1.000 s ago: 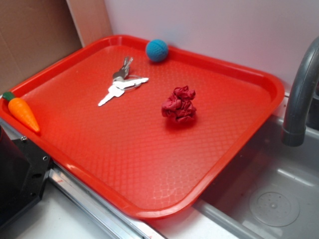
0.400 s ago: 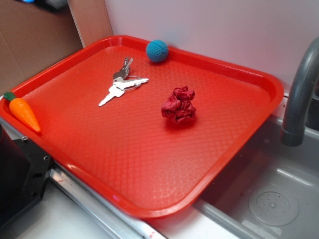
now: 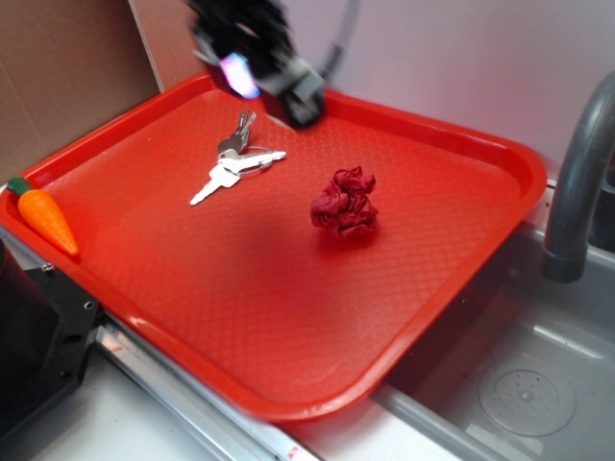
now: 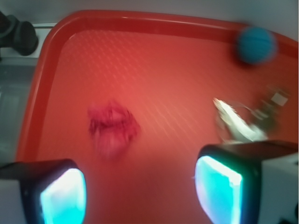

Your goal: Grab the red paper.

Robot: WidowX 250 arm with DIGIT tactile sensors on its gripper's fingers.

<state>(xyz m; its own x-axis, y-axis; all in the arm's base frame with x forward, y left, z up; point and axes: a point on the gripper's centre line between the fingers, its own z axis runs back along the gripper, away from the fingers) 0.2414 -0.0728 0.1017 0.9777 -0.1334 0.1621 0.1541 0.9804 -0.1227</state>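
The red paper (image 3: 345, 203) lies untouched on the red tray (image 3: 288, 327), ahead of our jaws and nearer the left pad than the right, not yet between them. The jaws are spread wide and carry nothing, high above the tray's far edge. The keys (image 4: 243, 122) and blue ball (image 4: 255, 45) sit off to the right side. Lowering, centring and closing all remain.

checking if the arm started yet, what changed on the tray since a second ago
The gripper has swung into view over the tray's far edge, blurred with motion, jaws open and empty, and now hides the blue ball in the exterior view. Nothing was grasped. The red paper, keys and toy carrot lie where they were.
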